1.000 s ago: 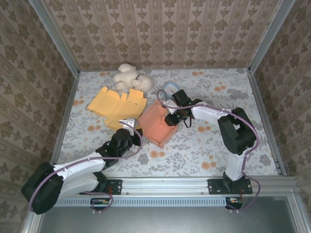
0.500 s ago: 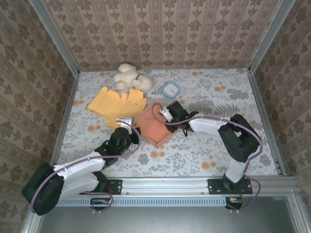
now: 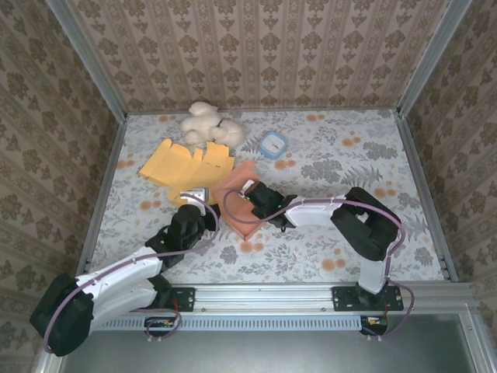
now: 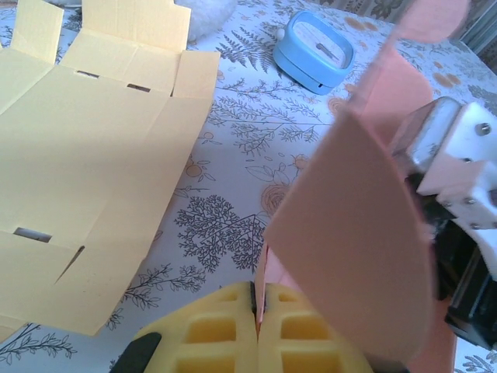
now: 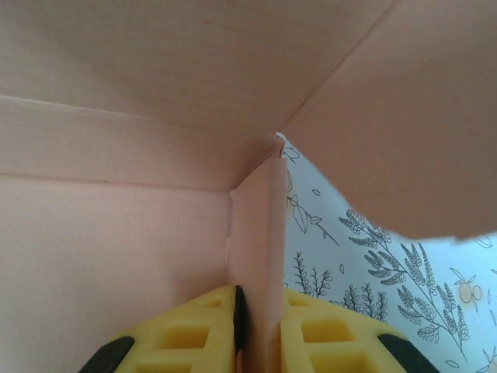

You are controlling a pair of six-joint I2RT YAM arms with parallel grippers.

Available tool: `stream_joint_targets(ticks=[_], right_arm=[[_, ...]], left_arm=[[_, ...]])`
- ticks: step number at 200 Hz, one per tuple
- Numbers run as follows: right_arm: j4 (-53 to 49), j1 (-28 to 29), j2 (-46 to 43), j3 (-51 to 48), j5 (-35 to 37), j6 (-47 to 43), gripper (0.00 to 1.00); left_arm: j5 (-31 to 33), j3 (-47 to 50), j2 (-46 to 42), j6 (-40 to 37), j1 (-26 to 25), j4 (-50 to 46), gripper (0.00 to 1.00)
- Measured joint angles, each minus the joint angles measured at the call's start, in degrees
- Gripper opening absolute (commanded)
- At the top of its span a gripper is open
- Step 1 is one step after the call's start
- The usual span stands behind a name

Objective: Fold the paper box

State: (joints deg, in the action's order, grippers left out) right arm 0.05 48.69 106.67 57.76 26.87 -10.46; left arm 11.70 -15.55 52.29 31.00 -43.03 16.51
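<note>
Left claw (image 4: 256, 315) is pinched together on a thin raised edge of the pink box (image 4: 349, 233), card sandwiched between the yellow pads (image 4: 210, 330). Right claw (image 5: 258, 326) is clamped on an upright corner flap of the same box, flap squeezed between its pads, box walls close above and to its left. The box sits half-formed on the desk (image 3: 334, 155) between the two claws, with a tall panel rising just right of the left claw and the right claw's white body showing just past it. Left of the left claw, near but not touching, lies a flat yellow sheet (image 4: 85, 155) with slots and tabs, spread wide on the desk. Ahead of the left claw, past bare desk, is a blue tub (image 4: 314, 54), well apart from the box. A white plush (image 3: 208, 124) lies beyond the sheet's far edge, by the back wall (image 3: 264, 54). Open flowery desk shows to the right of the right claw, beyond the box's free flap. Metal rails (image 3: 101, 179) edge the desk on both sides. The most free room is on the right arm's side; the left arm's side is crowded by the sheet. The right arm's cable loops over the box top.
</note>
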Motion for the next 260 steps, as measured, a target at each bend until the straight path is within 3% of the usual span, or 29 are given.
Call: stream_joint_targets(ticks=[43,109,195,260], right_arm=[[-2.0,0.1,0.0,0.0,0.8,-0.7,0.33],[-8.0,-0.9,-6.2,-0.4,-7.1,3.0,0.52],[-8.3,-8.5,-21.6,-9.0,-25.9,13.7,0.63],[-5.1,-12.3,-27.3,-15.2,-37.5,19.8,0.57]], left_arm=[[-0.5,1.0,0.1,-3.7,-1.9,2.3,0.0],[3.8,1.1,1.4,-10.6,-8.8,3.0,0.0],[4.6,1.5,3.2,-19.2,-12.2,10.0,0.0],[2.8,2.8,7.8,-29.3,-14.0,18.3,0.0]])
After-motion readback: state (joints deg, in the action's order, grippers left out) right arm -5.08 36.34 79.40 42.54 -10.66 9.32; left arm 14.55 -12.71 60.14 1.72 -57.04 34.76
